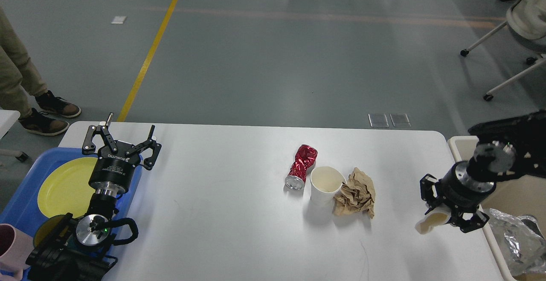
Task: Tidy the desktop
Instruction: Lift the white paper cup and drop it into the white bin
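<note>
The white desktop point(222, 212) fills the lower view. On its middle lie a crushed red can point(302, 166), an upright white paper cup point(325, 183) and a crumpled brown paper point(356, 192), close together. My left gripper point(125, 135) is open and empty, above the desktop's far left corner beside the blue tray. My right gripper point(441, 219) is shut on a whitish cup-like thing point(427, 225), held over the desktop's right edge, next to the beige bin.
A blue tray point(25, 195) at the left holds a yellow plate point(64, 183); a pink cup point(9, 240) stands at its front. The beige bin point(458, 144) at the right holds crumpled foil point(514, 238). A person's feet point(47, 114) stand at the far left, a chair point(507, 46) at the far right.
</note>
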### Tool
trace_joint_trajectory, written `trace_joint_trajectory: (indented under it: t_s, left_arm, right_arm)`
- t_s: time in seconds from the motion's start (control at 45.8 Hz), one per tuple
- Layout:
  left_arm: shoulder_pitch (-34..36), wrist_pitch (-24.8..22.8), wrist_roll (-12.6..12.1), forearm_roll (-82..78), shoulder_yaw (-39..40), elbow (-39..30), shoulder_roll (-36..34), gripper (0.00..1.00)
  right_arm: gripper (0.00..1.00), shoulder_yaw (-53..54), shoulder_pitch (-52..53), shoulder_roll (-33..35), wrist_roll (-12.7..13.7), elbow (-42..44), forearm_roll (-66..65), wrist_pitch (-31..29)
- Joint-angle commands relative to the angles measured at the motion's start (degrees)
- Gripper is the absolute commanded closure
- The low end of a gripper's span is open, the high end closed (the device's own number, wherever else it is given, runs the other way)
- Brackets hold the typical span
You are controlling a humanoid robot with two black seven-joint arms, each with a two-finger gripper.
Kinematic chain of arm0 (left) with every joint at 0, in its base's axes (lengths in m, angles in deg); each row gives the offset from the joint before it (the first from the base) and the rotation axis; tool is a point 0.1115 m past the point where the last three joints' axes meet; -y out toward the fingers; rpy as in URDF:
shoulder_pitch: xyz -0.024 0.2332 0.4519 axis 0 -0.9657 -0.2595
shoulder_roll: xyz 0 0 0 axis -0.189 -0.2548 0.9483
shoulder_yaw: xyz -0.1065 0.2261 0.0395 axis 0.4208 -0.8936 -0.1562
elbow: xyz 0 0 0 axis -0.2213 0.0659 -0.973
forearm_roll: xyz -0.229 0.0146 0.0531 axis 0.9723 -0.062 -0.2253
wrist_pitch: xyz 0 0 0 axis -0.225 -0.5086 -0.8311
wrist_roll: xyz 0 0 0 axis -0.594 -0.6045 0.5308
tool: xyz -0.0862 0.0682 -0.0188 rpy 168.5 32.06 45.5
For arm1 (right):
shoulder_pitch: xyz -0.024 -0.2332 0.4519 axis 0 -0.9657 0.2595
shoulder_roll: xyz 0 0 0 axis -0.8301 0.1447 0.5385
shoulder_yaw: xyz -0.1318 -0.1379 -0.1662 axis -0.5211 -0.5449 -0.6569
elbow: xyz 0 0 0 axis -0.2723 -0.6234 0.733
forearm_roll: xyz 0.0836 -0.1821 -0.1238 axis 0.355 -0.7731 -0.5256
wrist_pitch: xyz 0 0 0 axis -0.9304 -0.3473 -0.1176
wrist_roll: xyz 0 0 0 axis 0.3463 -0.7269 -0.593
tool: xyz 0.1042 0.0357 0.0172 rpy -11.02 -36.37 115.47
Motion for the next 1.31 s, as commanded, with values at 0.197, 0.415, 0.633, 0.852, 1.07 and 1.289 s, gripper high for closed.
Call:
trace_joint_trajectory:
  t_s: [0.197,0.415,0.633,0.852,1.07,1.289]
  left_arm:
    - [0.0,0.0,0.0,0.1,0.0,0.0,0.0,0.04]
    - [0.0,0.0,0.0,0.0,0.0,0.0,0.0,0.04]
    - [0.1,0.0,0.0,0.0,0.0,0.0,0.0,0.04]
    - [0.0,0.0,0.0,0.0,0.0,0.0,0.0,0.04]
    - [0.0,0.0,0.0,0.1,0.0,0.0,0.0,0.04]
    - [0.0,0.0,0.0,0.1,0.0,0.0,0.0,0.04]
  right_arm:
    - [1.00,-17.2,27.9,-4.8,-10.7,-14.0,-7.4,-11.3]
    - [1.00,-25.6,39.9,-9.8,-21.7,-20.7,-11.6,-15.9]
    - [1.00,-26.3,38.7,-6.5,-21.6,-19.9,-12.3,-15.6]
    - [1.00,-27.0,28.2,6.9,-21.2,-9.1,-18.2,-14.7]
    - [1.00,-21.5,7.7,15.6,-21.4,11.4,-20.3,-14.5]
    - [1.00,-6.8,-17.7,15.1,-21.7,33.5,-20.0,-14.0]
